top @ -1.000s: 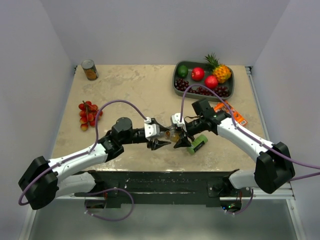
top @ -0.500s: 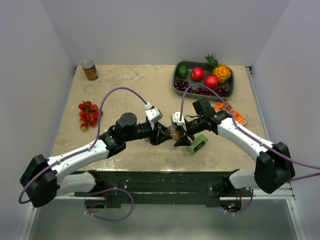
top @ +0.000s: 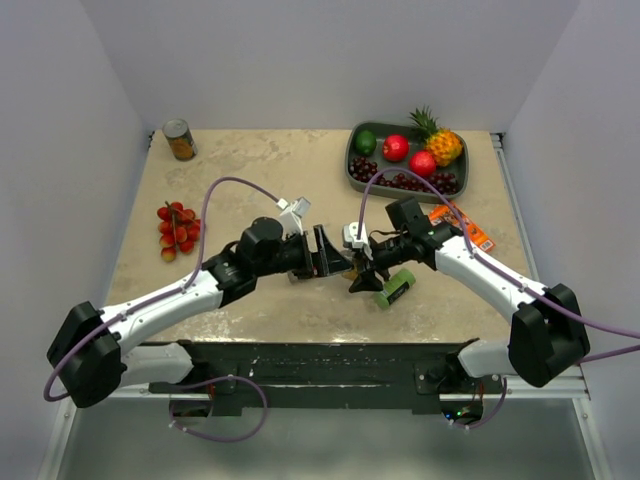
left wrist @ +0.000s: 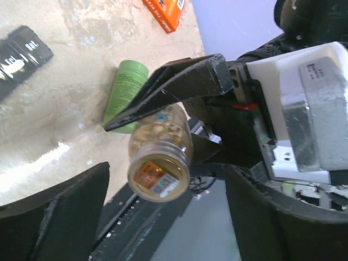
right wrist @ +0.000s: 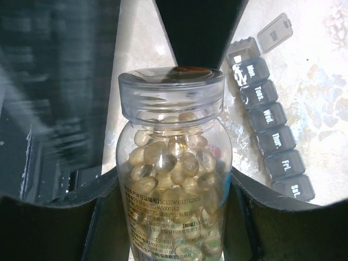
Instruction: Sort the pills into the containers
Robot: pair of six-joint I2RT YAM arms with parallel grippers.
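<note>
Pills (right wrist: 173, 163): small oval yellowish-amber softgels, glossy. They are packed inside one clear plastic bottle (right wrist: 174, 190), too many to count. The bottle has a clear screw cap (right wrist: 171, 89) on, and a printed label on the lower body.

The right gripper (right wrist: 173, 182) is clamped on the bottle body, one finger on each side. The bottle's long axis runs straight out along the fingers, with the cap end past the fingertips and pointing away from the wrist.

The left gripper (left wrist: 168, 171) is spread wide. The cap end faces straight into it, between the two fingers, and neither finger touches it. A small orange and blue sticker shows on the cap top.

Containers (right wrist: 267, 117): one grey strip on the table (right wrist: 326, 87), beyond and to the right of the right gripper. It has seven compartments in a row. Six are shut, with labels reading Mon through Sat, and the end one farthest from the wrist has its lid flipped open. Its long axis runs diagonally, slanting away from the bottle as it nears the wrist. No pills are seen in it.

One green tube (left wrist: 126, 87) lies on the table just behind the bottle. One orange packet (left wrist: 166, 11) is farther off.
</note>
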